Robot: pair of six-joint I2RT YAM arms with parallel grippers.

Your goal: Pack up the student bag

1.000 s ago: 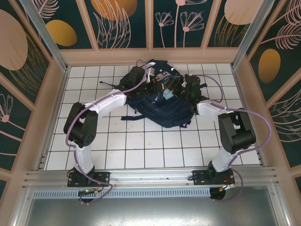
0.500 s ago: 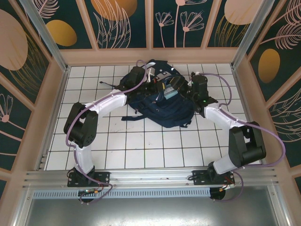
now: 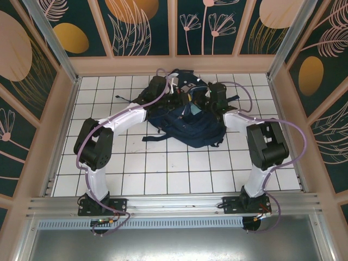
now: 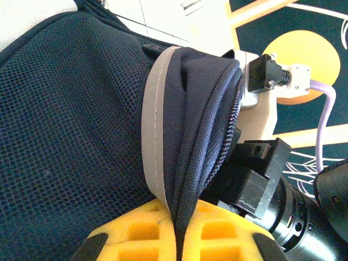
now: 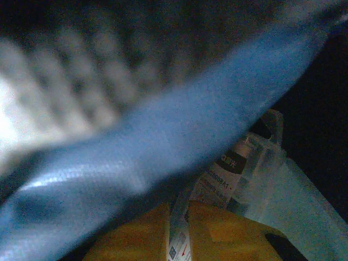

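Observation:
The student bag (image 3: 187, 128), navy-blue fabric, lies at the back centre of the white tiled table (image 3: 163, 168). My left gripper (image 3: 175, 98) is shut on the rim of its opening. In the left wrist view the yellow pads (image 4: 136, 234) pinch the zipper edge and grey stripe of the student bag (image 4: 70, 119), with my left gripper (image 4: 179, 235) pressed up against the fabric. My right gripper (image 3: 199, 102) reaches into the opening. It is part open around a thin clear plastic packet (image 5: 283, 190) with a printed label, under the blue lining (image 5: 163, 125).
Loose bag straps trail onto the tiles at the front (image 3: 157, 137) and at the left (image 3: 122, 97). Wooden walls (image 3: 174, 64) close in the table at the back and sides. The right arm's black wrist (image 4: 272, 179) sits right beside the held rim.
The right gripper has partly closed around the packet in the bag's opening. The left arm has stayed put, holding the rim.

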